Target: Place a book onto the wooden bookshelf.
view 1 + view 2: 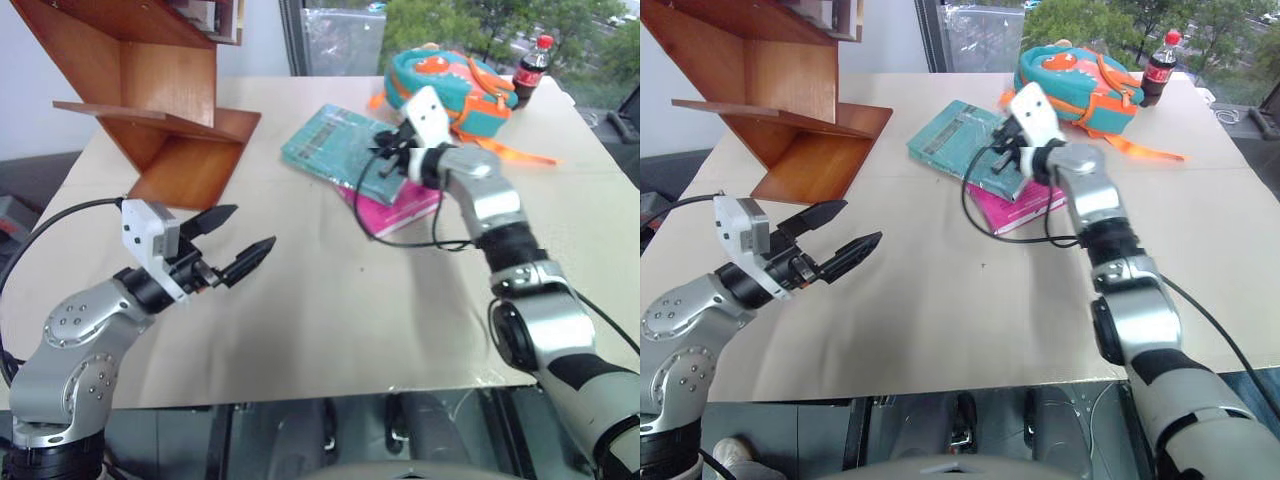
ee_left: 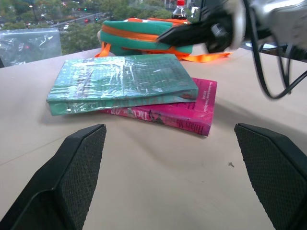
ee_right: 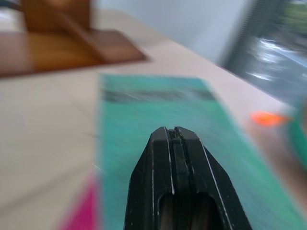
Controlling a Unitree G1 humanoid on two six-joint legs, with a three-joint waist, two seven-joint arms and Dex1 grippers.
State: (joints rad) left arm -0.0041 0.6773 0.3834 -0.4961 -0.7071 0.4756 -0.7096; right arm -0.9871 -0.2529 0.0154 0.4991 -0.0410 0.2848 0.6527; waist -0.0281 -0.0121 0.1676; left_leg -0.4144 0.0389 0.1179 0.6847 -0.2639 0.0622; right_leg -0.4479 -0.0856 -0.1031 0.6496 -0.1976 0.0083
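Tabletop [image 1: 330, 330] is lying bare and pale between my arms in the head views, giving me wide room. I am seeing the wooden bookshelf [image 1: 165, 110], slanted glossy reddish boards, standing at the far left corner. I am seeing the book [image 1: 340, 145], thick, teal, lying flat on a pink book [image 1: 400, 210] mid-table. My left gripper [image 1: 235, 245] is hovering spread, empty. In the left wrist view, the teal cover is glinting like plastic wrap. In the right wrist view, my right gripper [image 3: 173, 139] is hanging clenched, empty, above that cover.
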